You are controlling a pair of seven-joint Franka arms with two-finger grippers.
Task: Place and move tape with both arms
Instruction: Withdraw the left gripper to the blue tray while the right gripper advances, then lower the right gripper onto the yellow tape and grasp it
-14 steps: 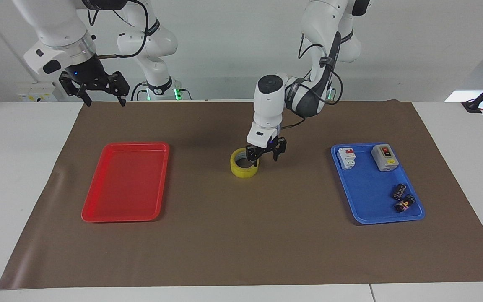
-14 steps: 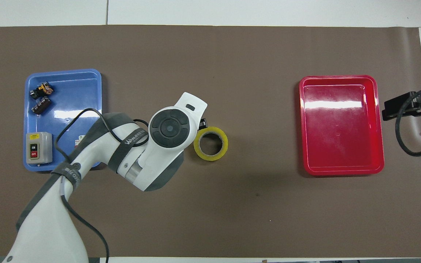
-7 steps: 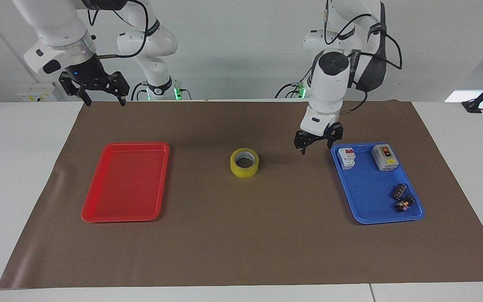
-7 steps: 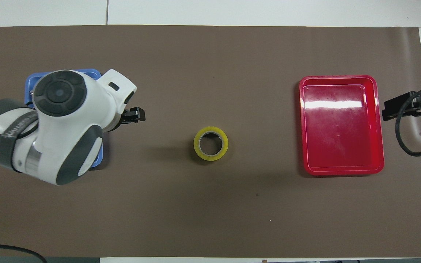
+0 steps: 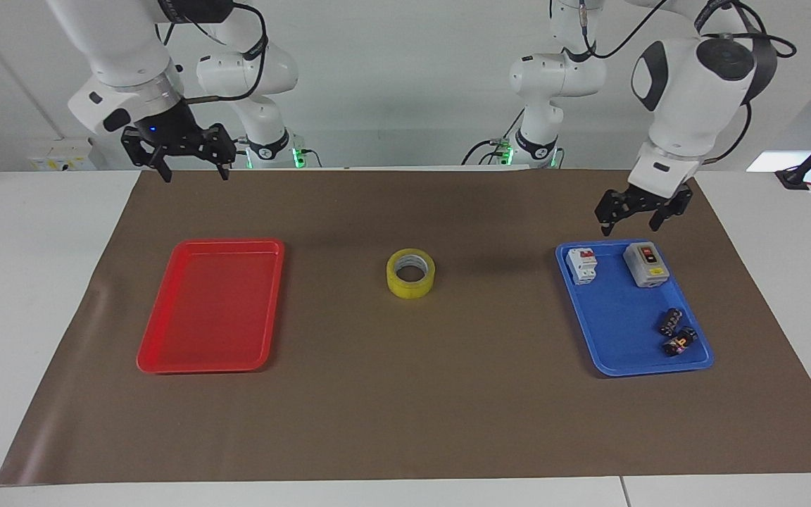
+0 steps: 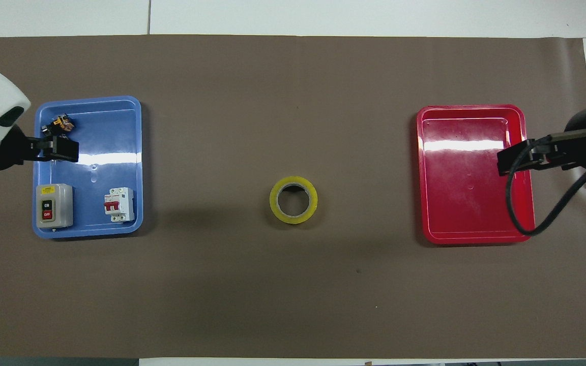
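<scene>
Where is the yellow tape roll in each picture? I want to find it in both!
Facing view: the yellow tape roll lies flat in the middle of the brown mat, between the red tray and the blue tray.
Overhead view: the yellow tape roll lies near the picture's middle, again between the two trays, which have swapped sides.
Shared landmark: the red tray, toward the right arm's end of the table.

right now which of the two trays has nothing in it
The red tray, at the right arm's end of the table. It is bare, while the blue tray holds switch boxes and small black parts.
</scene>
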